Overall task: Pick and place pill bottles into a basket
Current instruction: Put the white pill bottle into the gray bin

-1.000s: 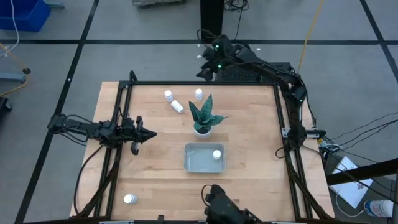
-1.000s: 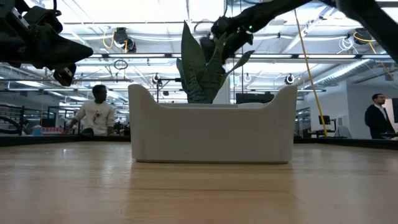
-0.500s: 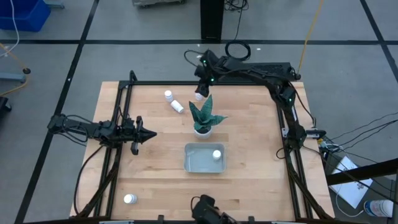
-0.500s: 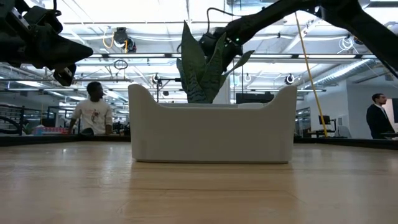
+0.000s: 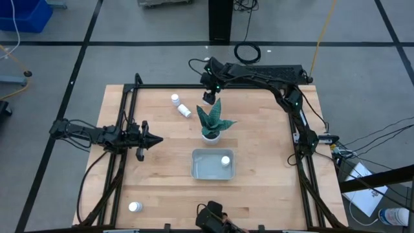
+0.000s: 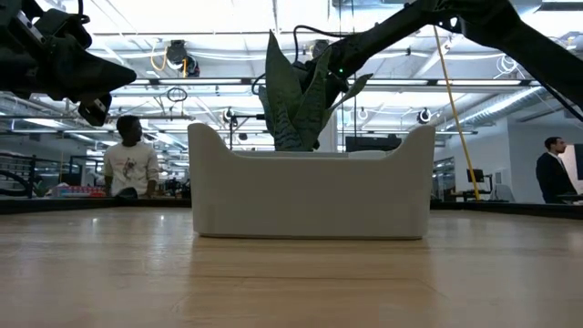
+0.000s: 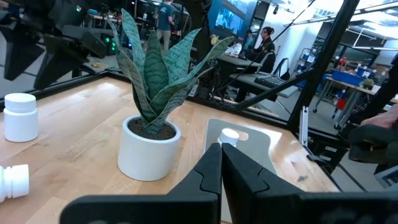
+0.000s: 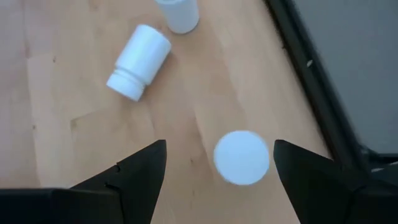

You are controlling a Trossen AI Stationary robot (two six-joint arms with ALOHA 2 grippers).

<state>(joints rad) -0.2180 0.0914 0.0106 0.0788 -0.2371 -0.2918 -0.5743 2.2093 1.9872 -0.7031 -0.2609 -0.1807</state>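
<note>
The right pincer (image 5: 208, 97) hangs over the far edge of the worktop (image 5: 259, 155), at about 12 o'clock from the plant (image 5: 211, 123), its fingers (image 8: 134, 171) set wide apart and clamped on nothing. In the right wrist view an upright bottle (image 8: 241, 157) stands on the wood directly between those fingers, seen cap-on from above, with no contact visible on either side; in the high view this bottle is hidden under the pincer. A second bottle (image 5: 185, 110) lies on its side at roughly 10 o'clock from the plant, and a third (image 5: 174, 99) stands upright just beyond it, near but apart. A fourth bottle (image 5: 225, 160) stands upright inside the basket (image 5: 202, 166), in its right-hand half; the basket sits at 6 o'clock from the plant, close to it. A fifth bottle (image 5: 134, 207) stands alone near the worktop's near left corner, well apart from everything else. The left pincer (image 5: 152, 138) waits over the left side of the worktop at about 9 o'clock from the plant, pointing toward the centre, fingers pressed together and empty. The left wrist view confirms the fingers (image 7: 211, 171) meeting at a point, with the plant in its white pot (image 7: 148, 148) and the basket beyond. In the low view the basket's pale wall fills the middle ground with the plant's leaves rising behind it. A person (image 6: 126, 162) sits in the room beyond the worktop, and another person (image 6: 552, 173) stands at the far right of that view.
</note>
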